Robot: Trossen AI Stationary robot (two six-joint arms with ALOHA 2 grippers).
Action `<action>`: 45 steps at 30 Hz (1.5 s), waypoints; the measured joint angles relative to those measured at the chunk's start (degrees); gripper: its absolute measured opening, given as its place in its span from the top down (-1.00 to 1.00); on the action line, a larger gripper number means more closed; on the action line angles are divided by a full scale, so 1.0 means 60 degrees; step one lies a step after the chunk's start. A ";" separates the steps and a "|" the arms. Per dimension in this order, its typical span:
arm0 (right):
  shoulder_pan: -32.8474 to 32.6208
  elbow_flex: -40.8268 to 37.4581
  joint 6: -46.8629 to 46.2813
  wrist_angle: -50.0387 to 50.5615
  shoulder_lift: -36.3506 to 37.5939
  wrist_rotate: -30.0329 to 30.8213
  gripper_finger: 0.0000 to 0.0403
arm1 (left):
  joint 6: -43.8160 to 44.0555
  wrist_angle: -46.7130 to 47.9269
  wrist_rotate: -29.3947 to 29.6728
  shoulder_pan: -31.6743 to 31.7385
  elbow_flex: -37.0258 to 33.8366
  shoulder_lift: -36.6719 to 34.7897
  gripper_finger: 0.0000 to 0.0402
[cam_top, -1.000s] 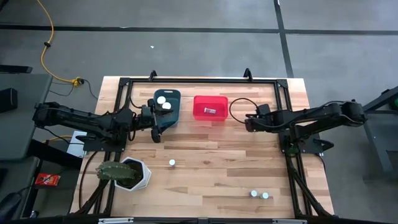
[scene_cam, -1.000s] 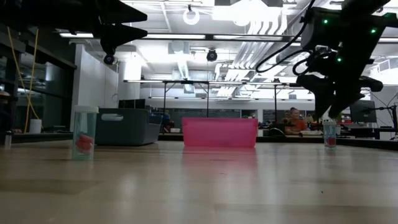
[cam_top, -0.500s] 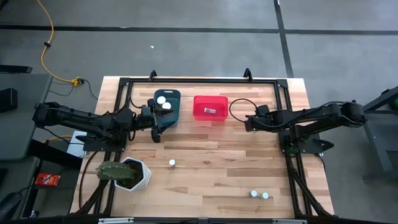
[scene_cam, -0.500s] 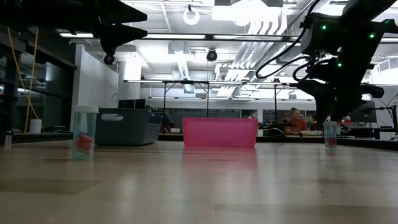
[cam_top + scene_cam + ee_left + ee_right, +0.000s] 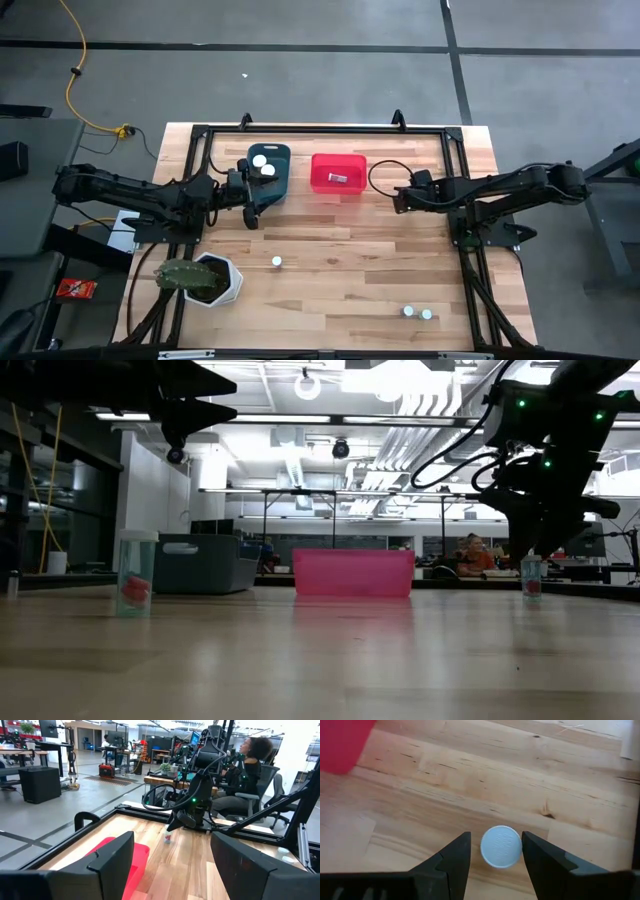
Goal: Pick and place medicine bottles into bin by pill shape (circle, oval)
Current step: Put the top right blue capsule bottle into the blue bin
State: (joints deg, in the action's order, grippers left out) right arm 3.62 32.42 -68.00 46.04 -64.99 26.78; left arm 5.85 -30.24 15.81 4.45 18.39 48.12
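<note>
A small bottle with a round white cap stands upright on the wooden table, right of the red bin. My right gripper is open and points down over it, one finger on either side of the cap. From the low view the bottle shows just below the fingers. My left gripper is open and empty beside the dark teal bin, which holds two white-capped bottles. The red bin holds one item.
A single bottle stands mid-table, and two more stand near the front right edge. A white hexagonal plant pot sits at the front left. A black frame borders the table. A person sits in the room beyond it.
My right gripper has come down a little over the bottle beside the red bin. The bottle has stayed where it was.
</note>
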 joint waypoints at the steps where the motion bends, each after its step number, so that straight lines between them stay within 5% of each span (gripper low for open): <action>1: 0.0000 0.0000 0.0010 0.0000 0.0000 -0.0003 0.16 | 0.0006 0.0001 0.0000 0.0000 0.0000 0.0000 -0.26; 14: 0.0000 0.0000 -0.0011 0.0120 0.0000 -0.0003 0.17 | 0.0006 0.0001 0.0000 0.0000 0.0000 0.0000 -0.26; 26: -0.0004 0.0000 0.0007 0.0120 0.0004 0.0022 0.45 | 0.0011 0.0000 0.0000 0.0000 0.0000 0.0000 -0.26; 35: -0.0087 0.0291 0.0703 0.0042 0.0004 0.0314 0.48 | 0.0000 0.0000 0.0000 0.0000 0.0000 0.0000 -0.26; 40: -0.0610 0.0782 0.1846 -0.0924 0.0004 0.1279 0.48 | 0.0000 0.0003 0.0000 0.0000 0.0000 0.0000 -0.26; 45: -0.1239 0.0860 0.4821 -0.3994 0.0004 0.1793 0.48 | 0.0000 0.0001 0.0000 0.0001 0.0000 0.0000 -0.26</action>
State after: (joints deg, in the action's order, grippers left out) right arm -3.82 37.58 -39.08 22.08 -64.97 37.54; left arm 5.85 -30.23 15.81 4.45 18.39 48.12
